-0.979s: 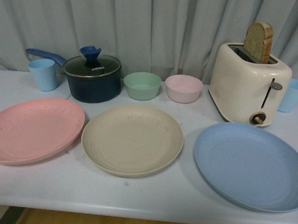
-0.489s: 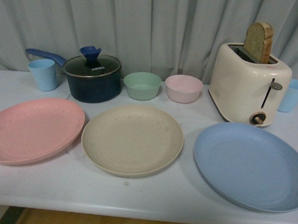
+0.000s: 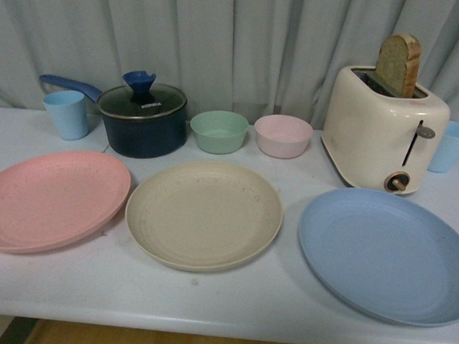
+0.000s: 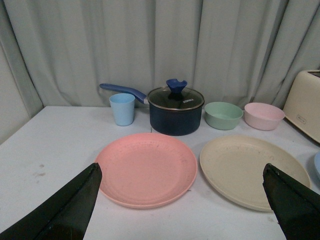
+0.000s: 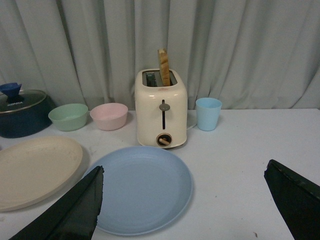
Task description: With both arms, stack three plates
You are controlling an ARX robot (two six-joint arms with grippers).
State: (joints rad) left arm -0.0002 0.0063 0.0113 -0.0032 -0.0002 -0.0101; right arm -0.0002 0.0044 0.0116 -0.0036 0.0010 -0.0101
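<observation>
**A:** How do the left fingers (image 4: 65,212) stand?

**B:** Spread wide and released, with nothing between them. They are clear of every plate.

**A:** What lies just past them?

**B:** The pink plate (image 4: 146,169) lies flat on the bench (image 4: 55,150), ahead of the gap between the two fingers. The beige plate (image 4: 252,170) lies just beside it, ahead of one finger. A narrow strip of bench parts the two rims.

**A:** And the right fingers (image 5: 70,210)?

**B:** They are also spread and released, grasping nothing. The blue plate (image 5: 142,187) lies flat ahead of them, nearer one finger and apart from the beige plate.

**A:** What is further out?

**B:** Beyond the blue plate stands a cream toaster (image 5: 161,115) with a slice of bread (image 5: 163,66) upright in its slot. A pale cup (image 5: 208,113) stands near it. Beyond the pink plate is a dark saucepan (image 4: 176,111) with a glass lid and a blue knob. A second cup (image 4: 122,109) stands by the saucepan's handle. A green bowl (image 4: 223,115) and a pink bowl (image 4: 264,115) sit side by side between saucepan and toaster. A grey curtain (image 3: 236,41) hangs behind everything.

**A:** Is anything stacked?

**B:** No. Each plate lies alone, in one row across the bench: pink, beige, blue.
</observation>
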